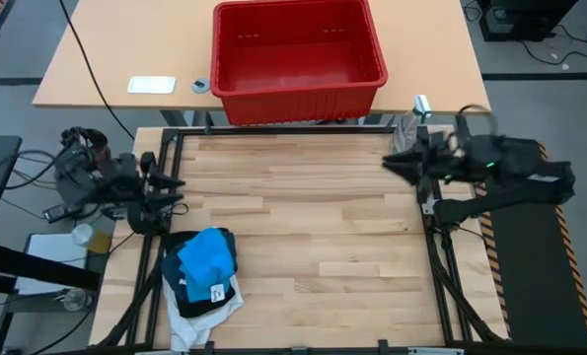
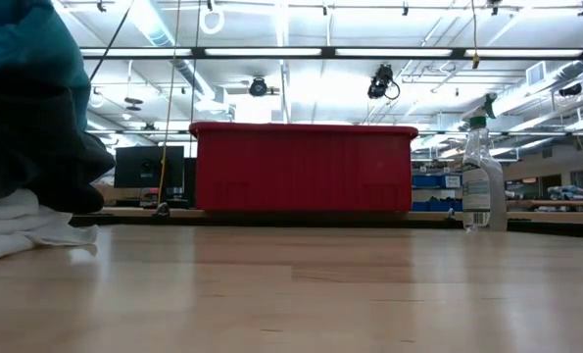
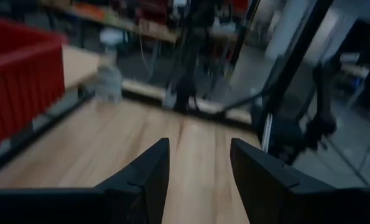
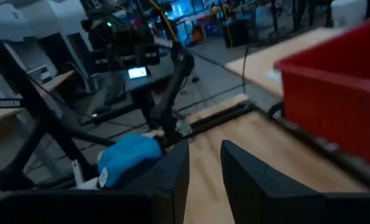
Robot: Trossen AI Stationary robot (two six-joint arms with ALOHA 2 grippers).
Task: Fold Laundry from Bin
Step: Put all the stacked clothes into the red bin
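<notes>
Overhead, the red bin (image 1: 299, 54) stands on the far tan surface (image 1: 106, 59), just beyond the butcher-block work surface (image 1: 313, 227); its interior shows no cloth. The laundry lies in one pile at the near left corner of the work surface: a small bright blue garment (image 1: 206, 258) on top of a dark navy one (image 1: 186, 292) bearing a white tag (image 1: 217, 292), over a white garment (image 1: 189, 320) hanging at the edge. The left tool (image 1: 178, 193) hovers at the left edge, just beyond the pile; its wrist view shows the fingers (image 3: 148, 177) parted with nothing between them. The right tool (image 1: 392, 161) moves at the far right edge, fingers (image 4: 172, 171) slightly apart and empty. The low view shows the spray bottle (image 2: 483, 176) upright, right of the bin. The overhead view alone shows a white card (image 1: 151, 85) and a tape roll (image 1: 201, 86) left of the bin.
</notes>
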